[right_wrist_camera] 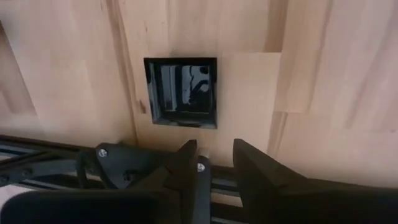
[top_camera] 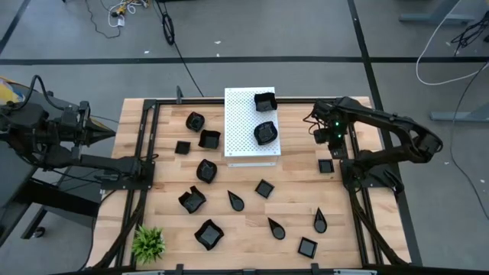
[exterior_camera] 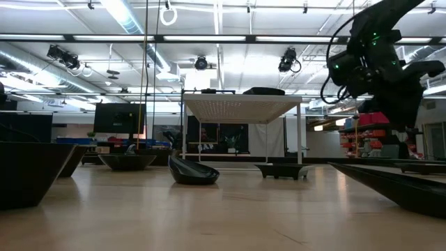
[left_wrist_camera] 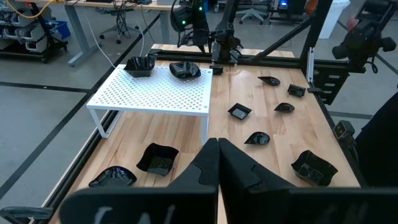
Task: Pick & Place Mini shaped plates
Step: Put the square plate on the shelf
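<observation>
Several small glossy black plates lie scattered on the wooden table (top_camera: 252, 210). Two more sit on the white perforated board (top_camera: 243, 126): one at its far right corner (top_camera: 265, 101), one near its right edge (top_camera: 266, 133). My right gripper (right_wrist_camera: 214, 152) is open and hovers above the table's right side, pointing down. A small square plate (right_wrist_camera: 181, 92) lies flat on the wood just ahead of its fingertips; the high view shows the same plate (top_camera: 326, 165). My left gripper (left_wrist_camera: 217, 149) is shut and waits beyond the table's left edge, touching nothing.
A green plant (top_camera: 148, 243) stands at the near left corner. Black frame rails (top_camera: 355, 191) run along the table's sides, one just under my right gripper. The board stands on legs (left_wrist_camera: 99, 124), with plates beside it (left_wrist_camera: 157, 158). Bare wood shows between the scattered plates.
</observation>
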`<state>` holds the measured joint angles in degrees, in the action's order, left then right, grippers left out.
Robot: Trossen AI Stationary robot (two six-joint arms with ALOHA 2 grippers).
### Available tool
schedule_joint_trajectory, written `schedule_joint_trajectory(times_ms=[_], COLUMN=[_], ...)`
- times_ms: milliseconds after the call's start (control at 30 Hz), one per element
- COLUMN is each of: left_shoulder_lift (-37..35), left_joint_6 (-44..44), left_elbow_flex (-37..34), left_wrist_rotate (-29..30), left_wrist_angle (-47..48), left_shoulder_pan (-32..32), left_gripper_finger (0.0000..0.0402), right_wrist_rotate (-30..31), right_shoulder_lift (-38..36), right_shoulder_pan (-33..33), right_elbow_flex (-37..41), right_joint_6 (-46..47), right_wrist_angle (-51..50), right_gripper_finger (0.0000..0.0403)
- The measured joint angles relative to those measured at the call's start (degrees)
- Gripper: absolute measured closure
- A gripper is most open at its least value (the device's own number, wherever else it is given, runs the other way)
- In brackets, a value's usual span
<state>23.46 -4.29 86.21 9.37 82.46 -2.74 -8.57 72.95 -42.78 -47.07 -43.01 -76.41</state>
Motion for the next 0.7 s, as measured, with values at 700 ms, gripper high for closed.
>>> schedule_joint_trajectory(times_ms=[700], left_shoulder_lift=[-0.02], left_joint_6=[0.0], left_elbow_flex=[0.0], left_wrist_rotate=[0.0], left_wrist_angle=[0.0], left_shoulder_pan=[0.0], left_gripper_finger=[0.0399], right_wrist_rotate=[-3.02], right_shoulder_lift=[6.1], right_shoulder_pan=[0.13], right_elbow_flex=[0.29], right_joint_6=[-2.51], right_wrist_angle=[6.42], right_gripper_finger=[0.0295])
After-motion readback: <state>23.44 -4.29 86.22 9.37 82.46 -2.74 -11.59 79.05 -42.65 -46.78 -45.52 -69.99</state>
